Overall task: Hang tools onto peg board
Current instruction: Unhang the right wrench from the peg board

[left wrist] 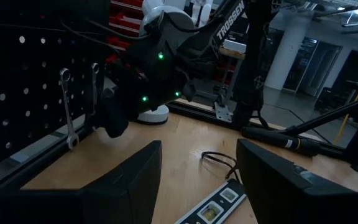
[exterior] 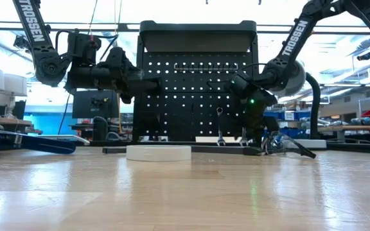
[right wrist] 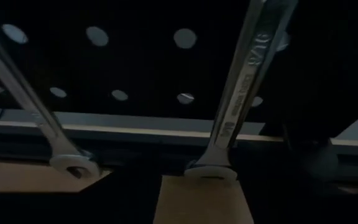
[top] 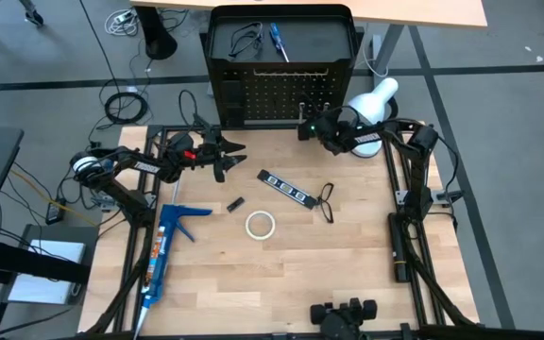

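Right pincer: raised off the table and up against the lower face of the peg board. It is about half open. My own wrist view is filled by the board's holes.

Directly ahead of it, two silver wrenches hang on the board. One wrench is close in front and stamped 9/16. The second wrench is just beside it, slanted. Their lower ends reach down to the board's bottom rail.

Behind this pincer, against my arm, is the white lamp.

Left pincer: hovering above the table, about half open, holding nothing. It points across towards the right pincer and the hung wrenches. The board's lower corner is just beside it.

On the table between the two pincers, on the side away from the board:
- black strip with white marks, lying flat
- black pair of glasses, just beyond the strip's end
- white tape ring, flat, further out from the board

Near the left arm lies a blue caulking gun.

In the tray on top of the board:
- blue-handled screwdriver
- another pair of glasses
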{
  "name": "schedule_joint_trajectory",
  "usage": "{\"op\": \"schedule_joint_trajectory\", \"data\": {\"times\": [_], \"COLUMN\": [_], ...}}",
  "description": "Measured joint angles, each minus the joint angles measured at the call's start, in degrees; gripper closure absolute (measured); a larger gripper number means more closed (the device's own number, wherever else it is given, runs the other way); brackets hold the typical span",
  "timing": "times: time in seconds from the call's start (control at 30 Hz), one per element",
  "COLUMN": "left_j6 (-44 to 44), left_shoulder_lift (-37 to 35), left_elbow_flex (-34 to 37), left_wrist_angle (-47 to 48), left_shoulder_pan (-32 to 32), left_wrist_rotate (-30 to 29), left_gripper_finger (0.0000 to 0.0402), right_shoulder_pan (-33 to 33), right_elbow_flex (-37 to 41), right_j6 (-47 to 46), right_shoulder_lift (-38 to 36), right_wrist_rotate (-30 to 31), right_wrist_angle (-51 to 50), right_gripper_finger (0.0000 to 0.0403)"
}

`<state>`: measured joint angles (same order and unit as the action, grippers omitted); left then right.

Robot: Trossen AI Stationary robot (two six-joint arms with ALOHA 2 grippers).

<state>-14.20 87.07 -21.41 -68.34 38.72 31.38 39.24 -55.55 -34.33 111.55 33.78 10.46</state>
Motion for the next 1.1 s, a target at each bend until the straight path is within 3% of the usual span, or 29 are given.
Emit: {"op": "schedule_joint_trajectory", "data": {"times": [0.63, 1.1], "left_j6": [-0.02, 0.26], "left_shoulder_lift": [0.00, 0.00], "left_elbow_flex": [0.00, 0.00], "left_wrist_angle": [0.00, 0.31], "left_shoulder_pan": [0.00, -0.02], "left_wrist_rotate": [0.40, -0.46], "left_gripper_finger": [0.0188, 0.0188], "right_shoulder_pan": [-0.68, -0.43], "right_elbow_flex": [-0.16, -0.11], "right_j6": [-0.65, -0.83], "right_shoulder_lift": [-0.17, -0.24], "right_wrist_rotate": [3.66, 3.34], "right_wrist_angle": [-2.79, -2.59], "right_gripper_finger": [0.0330, 0.0346]}}
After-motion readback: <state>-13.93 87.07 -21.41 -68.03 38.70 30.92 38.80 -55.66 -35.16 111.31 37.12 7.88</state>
